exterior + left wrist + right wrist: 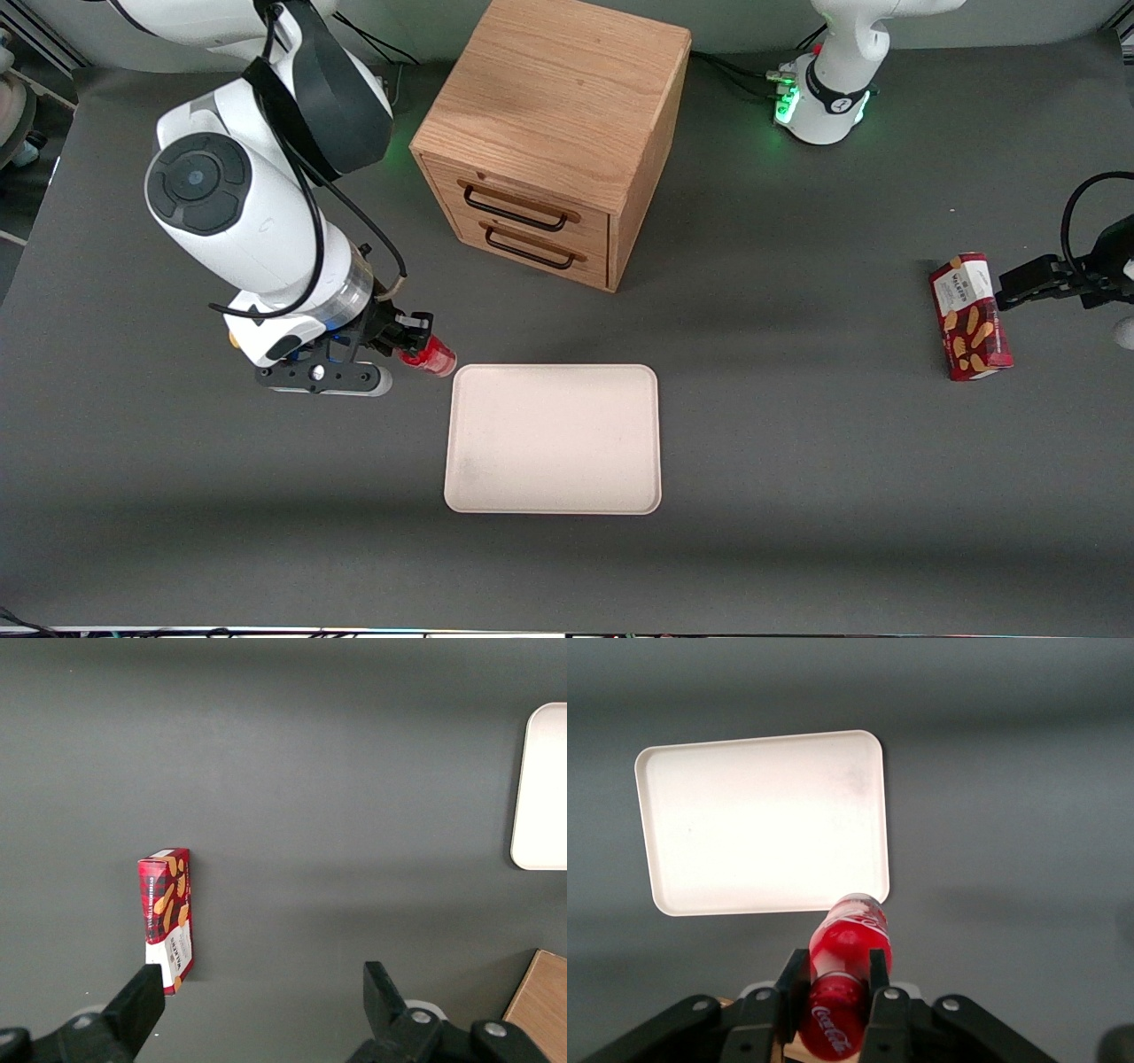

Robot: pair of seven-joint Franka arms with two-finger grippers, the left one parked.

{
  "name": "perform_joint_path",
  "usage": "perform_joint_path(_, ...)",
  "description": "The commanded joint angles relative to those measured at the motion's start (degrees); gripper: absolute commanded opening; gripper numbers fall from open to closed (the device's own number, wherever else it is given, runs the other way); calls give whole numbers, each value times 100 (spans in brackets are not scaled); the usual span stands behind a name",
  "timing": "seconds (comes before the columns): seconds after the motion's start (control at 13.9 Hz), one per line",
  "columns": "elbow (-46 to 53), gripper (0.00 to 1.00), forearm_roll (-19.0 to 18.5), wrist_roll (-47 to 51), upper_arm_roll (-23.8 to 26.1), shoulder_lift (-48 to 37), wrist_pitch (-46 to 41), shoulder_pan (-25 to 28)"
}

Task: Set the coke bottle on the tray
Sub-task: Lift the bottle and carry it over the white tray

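The coke bottle (431, 356) is small, glossy and red with white lettering. My right gripper (409, 340) is shut on it and holds it beside the tray's corner farthest from the front camera, toward the working arm's end. In the right wrist view the bottle (850, 966) sits between the two black fingers (794, 979) of the gripper (835, 973), its end near the tray's rim. The tray (554, 439) is large, flat and cream-pink with a low rim; it also shows in the right wrist view (762, 819) and its edge in the left wrist view (542, 788).
A wooden drawer cabinet (554, 133) with two black handles stands farther from the front camera than the tray. A red biscuit box (970, 316) lies toward the parked arm's end of the table, also seen in the left wrist view (166, 917).
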Motion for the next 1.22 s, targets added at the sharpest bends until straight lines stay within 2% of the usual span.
perform_joint_path(0.0,372,0,45,65,-46,131,122,17)
perform_joint_path(0.72,196,0,-87,65,-81,1124,1335,-44)
perform_joint_path(1.15,-630,0,-114,135,-107,1221,2303,-44)
